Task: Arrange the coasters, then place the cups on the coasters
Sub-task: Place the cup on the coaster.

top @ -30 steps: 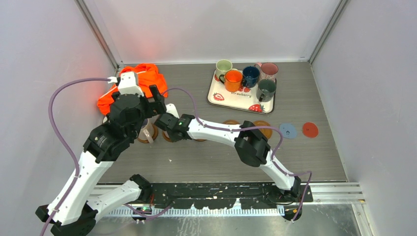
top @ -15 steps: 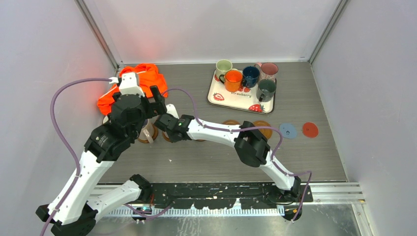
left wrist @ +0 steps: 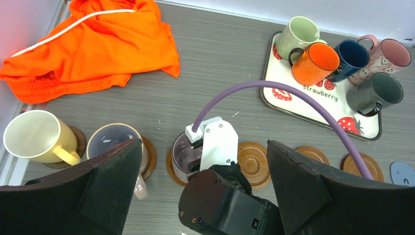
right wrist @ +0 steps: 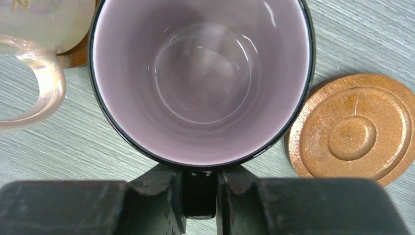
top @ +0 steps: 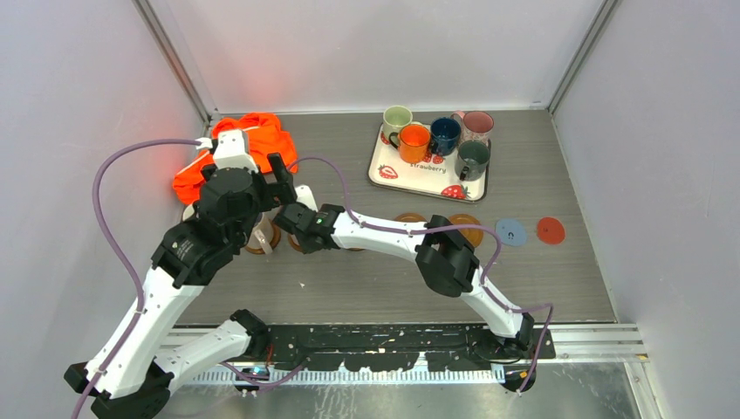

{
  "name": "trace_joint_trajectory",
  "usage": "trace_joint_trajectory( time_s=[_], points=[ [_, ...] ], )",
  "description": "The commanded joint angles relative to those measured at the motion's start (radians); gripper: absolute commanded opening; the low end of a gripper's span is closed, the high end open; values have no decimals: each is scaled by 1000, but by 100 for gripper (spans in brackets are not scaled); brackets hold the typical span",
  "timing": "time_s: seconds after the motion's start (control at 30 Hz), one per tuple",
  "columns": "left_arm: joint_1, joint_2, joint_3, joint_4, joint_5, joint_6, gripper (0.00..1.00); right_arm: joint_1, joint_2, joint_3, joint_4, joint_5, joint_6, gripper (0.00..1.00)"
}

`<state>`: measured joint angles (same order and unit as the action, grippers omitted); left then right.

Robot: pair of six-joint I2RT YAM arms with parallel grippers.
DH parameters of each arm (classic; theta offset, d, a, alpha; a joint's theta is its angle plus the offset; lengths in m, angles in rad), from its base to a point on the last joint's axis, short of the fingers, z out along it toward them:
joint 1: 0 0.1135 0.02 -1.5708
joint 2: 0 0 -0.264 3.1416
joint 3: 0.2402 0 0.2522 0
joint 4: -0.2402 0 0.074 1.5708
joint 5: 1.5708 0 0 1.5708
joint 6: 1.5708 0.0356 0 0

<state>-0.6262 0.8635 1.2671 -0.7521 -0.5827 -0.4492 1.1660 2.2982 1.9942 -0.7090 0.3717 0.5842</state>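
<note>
A lilac cup (right wrist: pixel 200 78) with a dark rim stands on a wooden coaster (left wrist: pixel 170 166). My right gripper (right wrist: pixel 199 188) is shut on its dark handle, one finger on each side. To its left, a pearly cup (left wrist: pixel 115 142) and a cream cup (left wrist: pixel 34 137) each sit on a coaster. A bare wooden coaster (right wrist: pixel 355 132) lies just right of the lilac cup. My left gripper (left wrist: pixel 205 186) hangs wide open above the right wrist, holding nothing. Several cups stand on the strawberry tray (top: pixel 419 175): pale green (left wrist: pixel 301 34), orange (left wrist: pixel 315 61), navy (left wrist: pixel 352 56), pink (left wrist: pixel 389 54) and dark grey (left wrist: pixel 374 90).
Two more wooden coasters (left wrist: pixel 313 152) (left wrist: pixel 359 164) lie in the row to the right, then a light-blue coaster (top: pixel 510 231) and a red one (top: pixel 550 230). An orange cloth (top: pixel 253 144) is bunched at the back left by the wall. The right arm's purple cable (left wrist: pixel 274 88) arcs over the row.
The left arm has barely moved. The right gripper stays on the lilac cup's handle, and the cup has not moved.
</note>
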Motion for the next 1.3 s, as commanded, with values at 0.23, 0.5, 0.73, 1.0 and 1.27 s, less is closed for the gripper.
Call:
trace_joint_trajectory(
  time_s=[0.23,0.5,0.73,1.0,1.27],
  points=[
    [4,-7,-10,46,-6,-18,100,12,-14,50,4,7,23,42],
    [5,-1,-1,51,0,-14,100,10,-67,51,-14,16,13,56],
    [4,10,13,61,37,-5,100,-10,-176,-39,-7,46,19,84],
    [3,30,11,74,59,-2,100,-70,-320,-197,23,98,45,100],
    [4,53,-24,72,73,20,100,-147,-456,-380,65,160,94,100]
  ],
)
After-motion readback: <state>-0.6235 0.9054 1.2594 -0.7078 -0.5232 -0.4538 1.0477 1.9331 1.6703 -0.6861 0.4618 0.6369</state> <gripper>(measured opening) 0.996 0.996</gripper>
